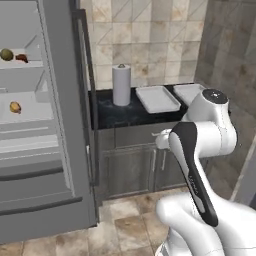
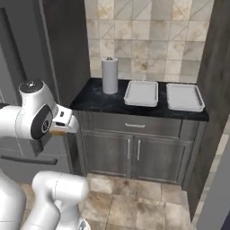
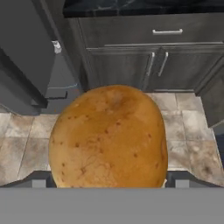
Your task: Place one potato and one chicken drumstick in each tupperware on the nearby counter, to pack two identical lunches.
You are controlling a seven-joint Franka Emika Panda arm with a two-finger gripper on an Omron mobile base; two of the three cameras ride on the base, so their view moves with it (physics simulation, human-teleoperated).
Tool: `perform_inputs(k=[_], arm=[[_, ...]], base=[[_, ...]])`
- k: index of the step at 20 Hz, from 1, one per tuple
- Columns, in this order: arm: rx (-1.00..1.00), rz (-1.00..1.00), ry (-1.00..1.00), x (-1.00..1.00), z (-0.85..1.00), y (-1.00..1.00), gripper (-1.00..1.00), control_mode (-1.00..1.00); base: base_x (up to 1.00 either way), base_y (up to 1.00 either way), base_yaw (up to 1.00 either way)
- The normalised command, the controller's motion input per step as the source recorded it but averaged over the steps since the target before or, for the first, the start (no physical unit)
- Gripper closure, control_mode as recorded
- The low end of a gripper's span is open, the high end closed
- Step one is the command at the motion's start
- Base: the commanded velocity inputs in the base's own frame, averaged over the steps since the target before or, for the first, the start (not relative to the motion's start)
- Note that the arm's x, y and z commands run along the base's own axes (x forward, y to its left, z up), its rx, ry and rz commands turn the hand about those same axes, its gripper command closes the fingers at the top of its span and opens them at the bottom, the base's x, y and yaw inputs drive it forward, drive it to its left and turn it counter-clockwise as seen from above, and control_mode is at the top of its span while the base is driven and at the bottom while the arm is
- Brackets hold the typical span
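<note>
Clearly, we saw our tool (image 3: 109, 181) gripping the potato (image 3: 108, 136) above the floor (image 3: 183, 127), its long axis upright in the hand view, short of the table (image 2: 96, 102) with two tupperwares (image 2: 141, 93).

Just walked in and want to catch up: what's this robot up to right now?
The robot's pincer is carrying a potato, gripped between its fingers above the tiled floor in front of the cabinets. The fridge stands open with a few food items on its shelves. Two tupperware containers sit side by side on the dark counter next to a paper towel roll, and both look empty, so no lunch is packed yet.
</note>
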Motion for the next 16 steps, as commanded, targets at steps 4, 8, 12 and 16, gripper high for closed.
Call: perform_inputs(k=[4, 8, 12, 16], arm=[[0.0, 0.0, 0.0, 0.0, 0.0, 0.0, 1.0, 1.0], [0.0, 0.0, 0.0, 0.0, 0.0, 0.0, 1.0, 1.0], [0.0, 0.0, 0.0, 0.0, 0.0, 0.0, 1.0, 1.0], [0.0, 0.0, 0.0, 0.0, 0.0, 0.0, 1.0, 1.0]], base=[[0.01, -1.0, -0.05], [0.35, -0.67, -0.04], [0.74, -0.3, -0.02], [0.99, -0.13, -0.03]])
